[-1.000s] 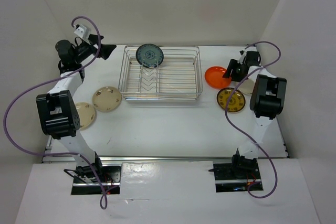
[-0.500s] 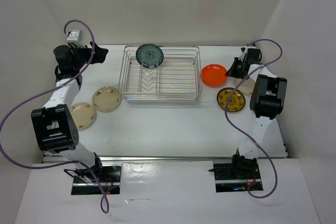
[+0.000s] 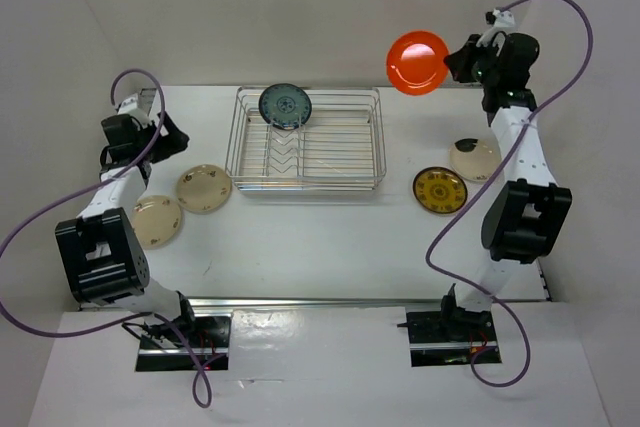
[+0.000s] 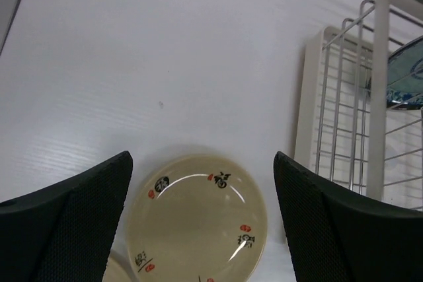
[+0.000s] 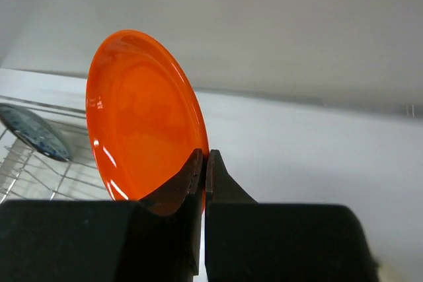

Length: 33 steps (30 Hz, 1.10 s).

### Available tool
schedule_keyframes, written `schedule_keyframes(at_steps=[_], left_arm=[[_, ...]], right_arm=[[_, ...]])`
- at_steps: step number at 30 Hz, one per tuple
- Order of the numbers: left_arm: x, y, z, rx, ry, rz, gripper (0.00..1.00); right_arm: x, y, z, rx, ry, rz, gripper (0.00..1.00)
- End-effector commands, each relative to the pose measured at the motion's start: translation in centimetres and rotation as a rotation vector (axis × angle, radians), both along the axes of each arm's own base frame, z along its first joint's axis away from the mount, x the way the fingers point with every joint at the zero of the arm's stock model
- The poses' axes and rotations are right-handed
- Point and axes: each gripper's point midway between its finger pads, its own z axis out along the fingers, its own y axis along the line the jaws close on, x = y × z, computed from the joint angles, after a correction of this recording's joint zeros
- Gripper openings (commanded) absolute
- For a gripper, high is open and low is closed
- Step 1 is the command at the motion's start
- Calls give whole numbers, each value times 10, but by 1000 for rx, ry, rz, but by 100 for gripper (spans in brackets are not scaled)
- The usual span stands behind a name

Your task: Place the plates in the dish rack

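The right gripper (image 3: 455,59) is lifted high above the table (image 3: 320,237), out at about 2 o'clock from the rack (image 3: 305,190); its fingers are pressed onto the rim of the orange plate (image 3: 418,62), which it holds on edge in the air, its face turned toward the top camera; in the right wrist view the two fingers nip the plate's lower edge (image 5: 145,117) with only the rim between them; the teal plate (image 3: 285,105) stands upright in the rack's 11 o'clock corner; the yellow plate (image 3: 440,190) lies flat on the table at the rack's 4 o'clock, with a cream plate (image 3: 474,158) just beyond it at 2 o'clock; the left gripper (image 3: 165,137) hangs spread wide and holds nothing, at the rack's 9 o'clock; under it lies a marked cream plate (image 4: 198,229), and another pale plate (image 3: 155,220) lies at that one's 8 o'clock
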Motion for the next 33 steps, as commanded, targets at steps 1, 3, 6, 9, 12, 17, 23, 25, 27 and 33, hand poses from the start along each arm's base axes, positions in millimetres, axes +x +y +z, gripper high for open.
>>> schedule_keyframes(at_steps=[1, 3, 6, 9, 12, 17, 23, 25, 27, 33], left_arm=[[-5, -2, -2, -64, -22, -23, 92], [-4, -9, -22, -73, 17, -88, 89], [-6, -10, -41, -67, 56, -137, 85], [-6, -16, -47, -65, 43, -179, 85], [-7, -16, -55, -69, 72, -184, 85], [-8, -11, -66, -50, 111, -172, 83], [-8, -3, -66, -13, 124, -144, 83], [-9, -1, -68, -11, 135, -134, 83], [-10, -1, -71, -10, 134, -133, 83], [-8, -1, -71, -2, 115, -133, 83]], right_arm=[[-15, 84, 62, -130, -307, 287, 0], [-9, 113, 79, -154, -376, 283, 0], [4, 138, 78, -171, -415, 318, 0], [2, 168, 77, -168, -504, 377, 0], [7, 202, 69, -182, -526, 445, 0], [21, 262, 61, -273, -586, 515, 0], [34, 287, 43, -281, -626, 510, 0], [40, 289, 36, -281, -636, 481, 0], [40, 301, 29, -283, -642, 490, 0], [49, 319, 20, -323, -689, 441, 0]])
